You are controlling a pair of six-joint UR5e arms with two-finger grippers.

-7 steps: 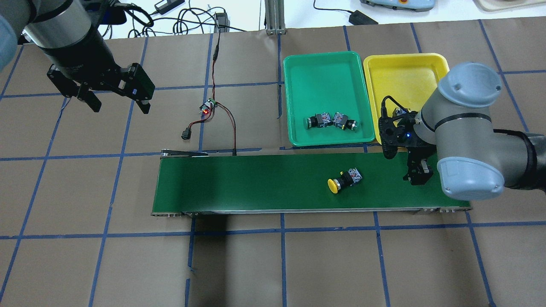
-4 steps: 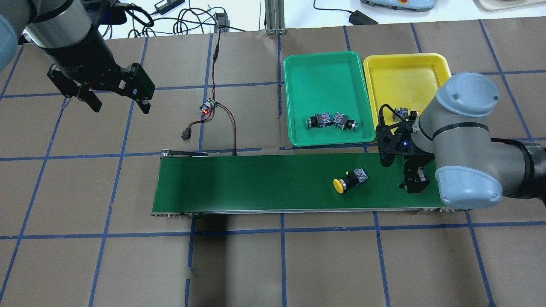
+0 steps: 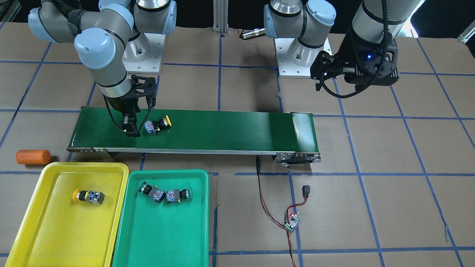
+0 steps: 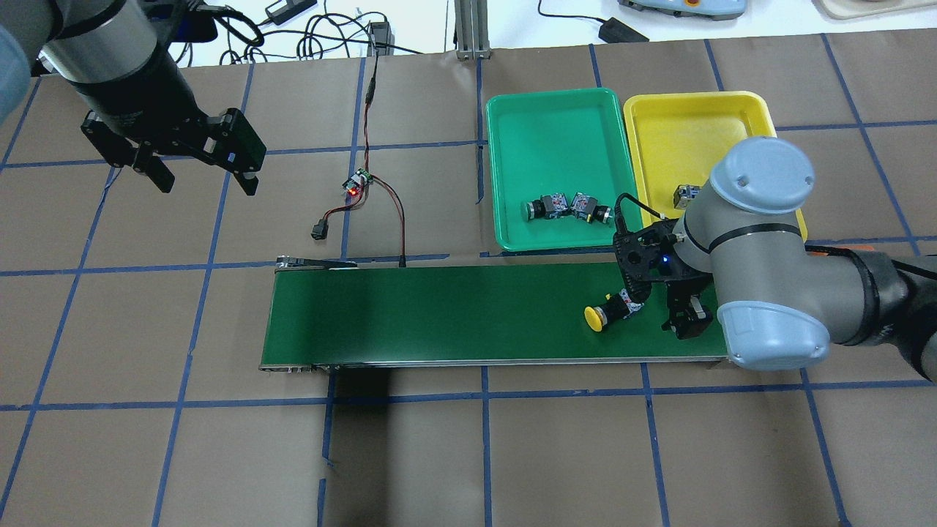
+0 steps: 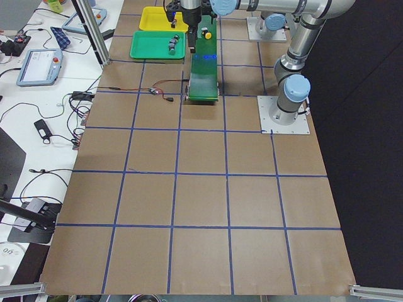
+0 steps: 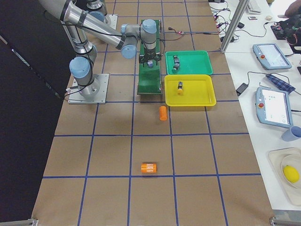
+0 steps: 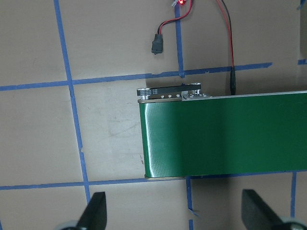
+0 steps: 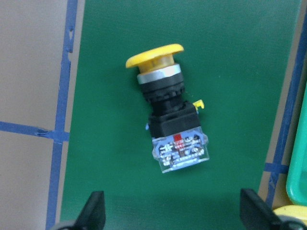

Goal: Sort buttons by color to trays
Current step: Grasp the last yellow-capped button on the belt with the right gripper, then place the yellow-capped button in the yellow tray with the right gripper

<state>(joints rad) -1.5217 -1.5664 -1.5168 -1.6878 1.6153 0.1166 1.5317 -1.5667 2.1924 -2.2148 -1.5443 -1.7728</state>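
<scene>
A yellow button (image 4: 610, 312) (image 3: 157, 125) (image 8: 165, 112) lies on its side on the dark green belt (image 4: 439, 315), near its right end. My right gripper (image 4: 685, 323) (image 3: 130, 129) (image 8: 172, 218) hangs open low over the belt, just short of the button's contact block, with nothing between its fingers. The green tray (image 4: 560, 117) (image 3: 159, 230) holds two green buttons (image 4: 542, 208) (image 4: 591, 208). The yellow tray (image 4: 688, 124) (image 3: 55, 230) holds one yellow button (image 3: 87, 195), half hidden by my arm in the overhead view. My left gripper (image 4: 199, 176) (image 7: 175, 218) is open and empty, high at the far left.
Red-black wires and a small circuit board (image 4: 358, 183) lie beyond the belt's left end. An orange cylinder (image 3: 33, 157) (image 6: 162, 113) rests beside the yellow tray, and another one (image 6: 149, 167) lies further off. Monitors and cables sit on the white benches beside the table.
The yellow button has ridden the belt to the right. My right gripper has moved left along the belt toward it, closing most of the gap. The left arm has stayed still.
</scene>
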